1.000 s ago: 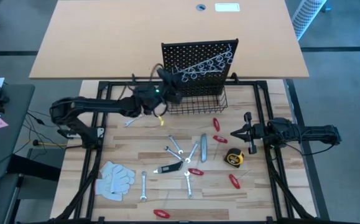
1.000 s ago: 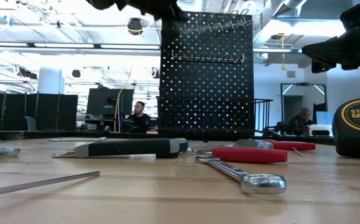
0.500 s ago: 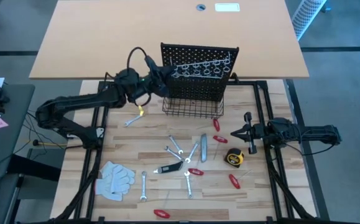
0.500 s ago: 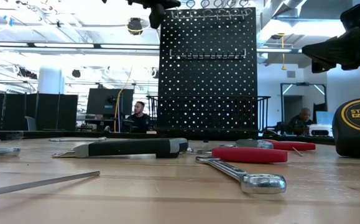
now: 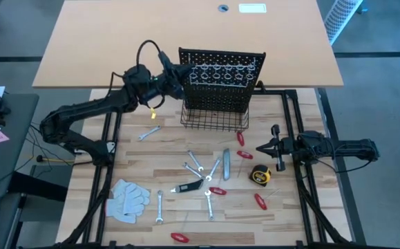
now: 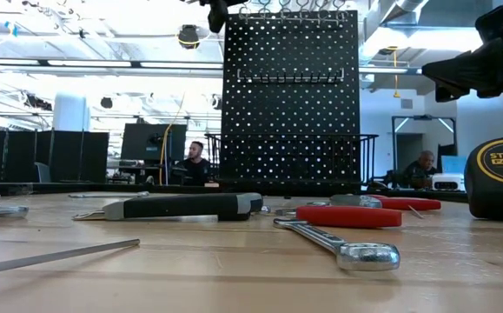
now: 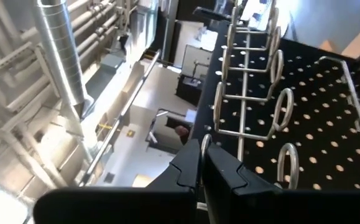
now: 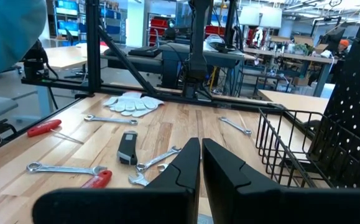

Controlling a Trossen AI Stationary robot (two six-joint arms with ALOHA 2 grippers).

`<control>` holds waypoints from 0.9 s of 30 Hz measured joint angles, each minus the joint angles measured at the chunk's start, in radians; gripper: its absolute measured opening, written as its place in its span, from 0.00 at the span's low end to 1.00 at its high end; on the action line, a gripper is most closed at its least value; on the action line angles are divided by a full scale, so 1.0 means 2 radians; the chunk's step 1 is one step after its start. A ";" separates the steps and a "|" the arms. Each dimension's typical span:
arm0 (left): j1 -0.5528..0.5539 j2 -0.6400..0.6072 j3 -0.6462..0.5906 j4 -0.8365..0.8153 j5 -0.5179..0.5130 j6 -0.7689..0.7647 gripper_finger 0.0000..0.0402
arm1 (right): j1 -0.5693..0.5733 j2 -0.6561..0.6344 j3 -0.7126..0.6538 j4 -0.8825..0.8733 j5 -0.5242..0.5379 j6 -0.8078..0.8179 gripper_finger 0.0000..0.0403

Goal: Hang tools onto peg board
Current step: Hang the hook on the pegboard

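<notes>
Table (image 5: pixel 144 155): light wooden slatted top filling the lower centre of the high view.
Peg board (image 5: pixel 222 76): black perforated panel, upright at upper centre, with silver ring hooks (image 7: pixel 282 109) along its top rows and a wire basket (image 5: pixel 213 119) at its base.
Left gripper (image 5: pixel 174 75): at the board's upper left corner, jaws pressed together, a silver wire end of the ring-hook rack between them; the ring hooks lie just beside the fingertips in the left wrist view.
Right gripper (image 5: pixel 263 148): centre right, above the table, jaws nearly together, holding nothing.
White work gloves (image 5: pixel 128 199): lower left.
Tape measure (image 5: pixel 260 176): yellow and black, right of centre, below the right gripper.
Black-handled tool (image 5: pixel 188 185): centre, among the wrenches.
Silver wrenches (image 5: pixel 195 164): scattered across the centre; another lies beside the gloves.
Red-handled tools (image 5: pixel 244 153): spread from below the basket to the bottom edge.
</notes>
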State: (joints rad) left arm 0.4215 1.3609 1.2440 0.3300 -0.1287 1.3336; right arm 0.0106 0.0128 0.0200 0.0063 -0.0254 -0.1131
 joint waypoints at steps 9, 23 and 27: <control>0.029 0.000 0.000 -0.014 0.051 -0.039 0.01 | 0.000 0.000 0.000 0.000 0.000 0.000 0.07; 0.062 0.001 0.000 -0.003 0.108 -0.056 0.01 | 0.000 0.000 0.000 0.000 0.000 0.000 0.07; 0.066 0.001 0.003 -0.003 0.111 -0.072 0.01 | 0.000 0.000 0.000 0.000 0.000 0.000 0.07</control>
State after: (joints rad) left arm 0.5534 1.3622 1.2497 0.3244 0.0932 1.1887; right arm 0.0109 0.0128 0.0200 0.0063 -0.0257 -0.1131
